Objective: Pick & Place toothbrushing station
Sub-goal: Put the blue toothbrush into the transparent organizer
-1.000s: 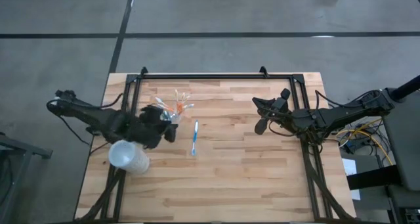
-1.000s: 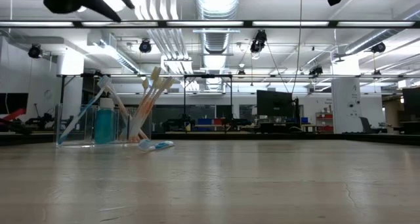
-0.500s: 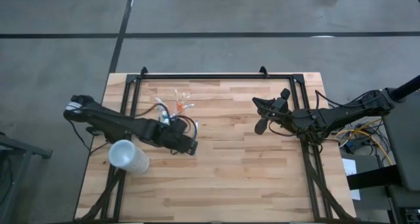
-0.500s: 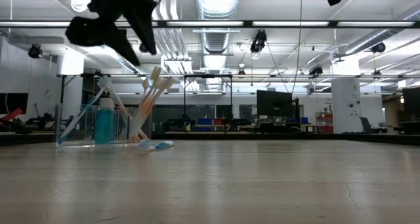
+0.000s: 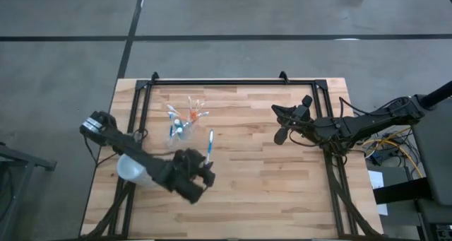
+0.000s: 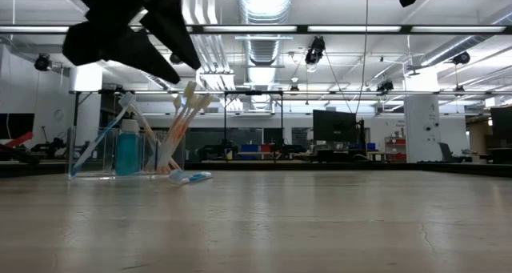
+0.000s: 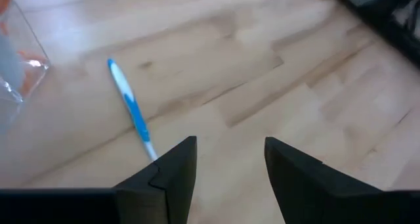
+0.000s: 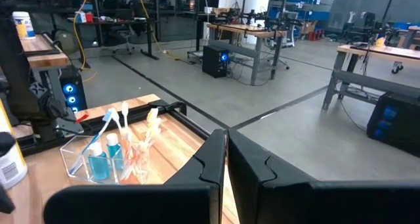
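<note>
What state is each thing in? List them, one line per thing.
Left gripper: open, empty, above the table near the loose toothbrush.
Right gripper: shut, empty, raised over the table's right side.
Loose blue toothbrush: lying flat on the table.
Clear tumbler: upright, holding toothbrushes and two small blue bottles.
Two small blue bottles: upright inside the tumbler.
Orange toothbrushes: leaning in the tumbler.
Frosted cup: at the table's left edge, partly hidden by the left arm.
</note>
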